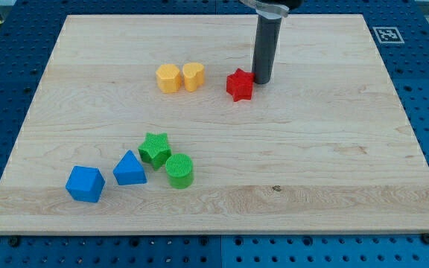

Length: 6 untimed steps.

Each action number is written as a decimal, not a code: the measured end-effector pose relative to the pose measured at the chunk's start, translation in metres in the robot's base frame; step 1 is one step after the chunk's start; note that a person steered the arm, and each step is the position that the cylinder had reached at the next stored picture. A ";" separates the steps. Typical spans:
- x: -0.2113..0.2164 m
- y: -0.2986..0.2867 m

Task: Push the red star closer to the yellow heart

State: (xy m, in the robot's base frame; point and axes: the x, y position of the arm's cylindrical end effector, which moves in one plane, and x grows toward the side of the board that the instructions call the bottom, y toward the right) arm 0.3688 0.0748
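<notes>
On the wooden bench (334, 149), my tip (262, 79) touches the small red plastic star (239, 85) on its right. The yellow plastic heart (193, 76) lies left, near. No claw exists here.

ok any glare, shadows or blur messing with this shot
Camera view: lighting is even and soft, no glare on the wooden board; the red star and yellow heart are sharp, with faint shadows; my tip sits just right of the star.

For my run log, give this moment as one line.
my tip: at small red star block, view's right side | small yellow heart block: view's left of star, apart | push: unfinished
</notes>
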 end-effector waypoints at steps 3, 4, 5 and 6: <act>0.024 0.023; 0.050 0.025; 0.074 0.024; 0.073 0.019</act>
State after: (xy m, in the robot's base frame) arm 0.4419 0.0940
